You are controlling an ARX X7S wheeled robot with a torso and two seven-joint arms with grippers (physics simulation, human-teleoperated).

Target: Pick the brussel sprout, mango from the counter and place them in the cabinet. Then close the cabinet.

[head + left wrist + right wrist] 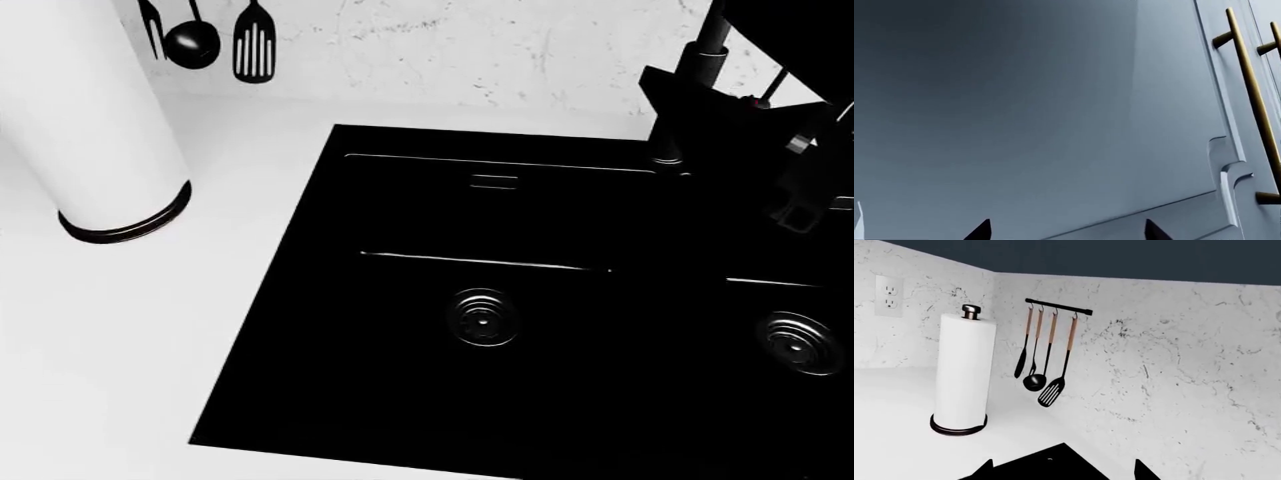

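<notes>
Neither the brussel sprout nor the mango shows in any view. The white counter (120, 340) holds a black double-basin sink (400, 250). In the left wrist view my left gripper (1067, 233) is open and empty; only its two dark fingertips (981, 231) show. It faces a blue-grey cabinet (1054, 110) with long brass handles (1254, 100). My right gripper (1064, 473) is also open and empty, above the sink corner (1047, 462) and facing the marbled wall. Part of my right arm (761, 130) shows dark at the head view's upper right.
A paper towel roll (87, 120) stands on the counter left of the sink, seen also as the paper towel roll (964, 380). Black utensils (1044, 355) hang from a wall rail. A wall outlet (889, 296) sits further left. A dark faucet (701, 70) rises behind the sink.
</notes>
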